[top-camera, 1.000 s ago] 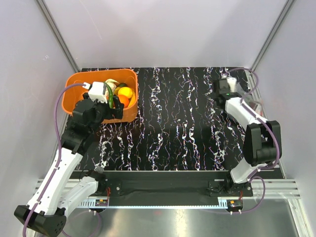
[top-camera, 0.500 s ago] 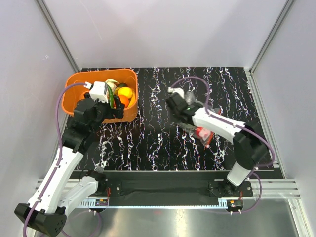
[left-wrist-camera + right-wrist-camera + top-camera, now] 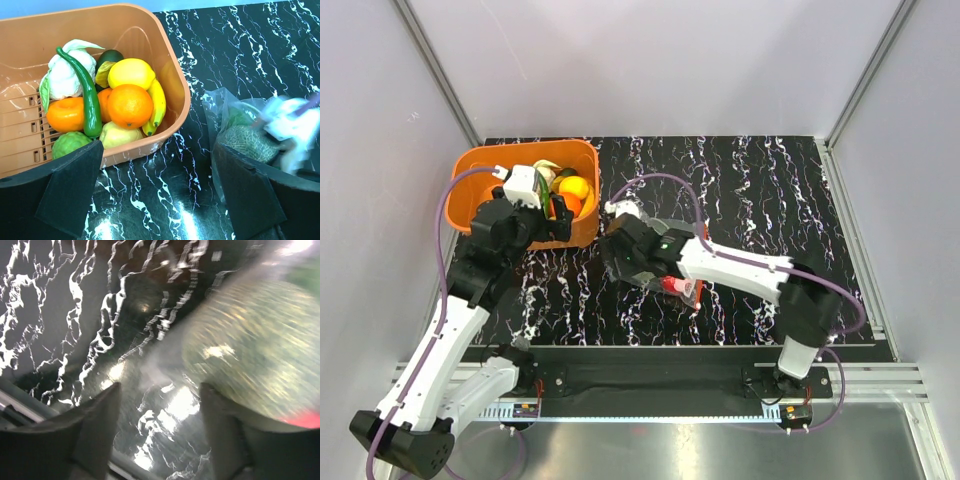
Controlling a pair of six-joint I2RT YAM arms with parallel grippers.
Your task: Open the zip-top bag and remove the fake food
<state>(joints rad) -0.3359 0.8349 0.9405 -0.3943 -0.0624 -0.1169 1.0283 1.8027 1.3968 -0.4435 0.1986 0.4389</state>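
I am looking down at the black table (image 3: 740,190). The zip-top bag (image 3: 682,285) is lying near the middle of it, just to the right of the orange basket (image 3: 480,165). My right claw (image 3: 620,255) is reaching across and sitting over the bag. I cannot tell if it is open or holding the bag, because its own camera is blurry. In that blurry view a greenish round piece of fake food (image 3: 250,355) is showing through the plastic. My left claw (image 3: 150,200) is hanging wide open beside the basket, holding nothing. The basket is partly filled with other fruit (image 3: 130,105) and vegetables.
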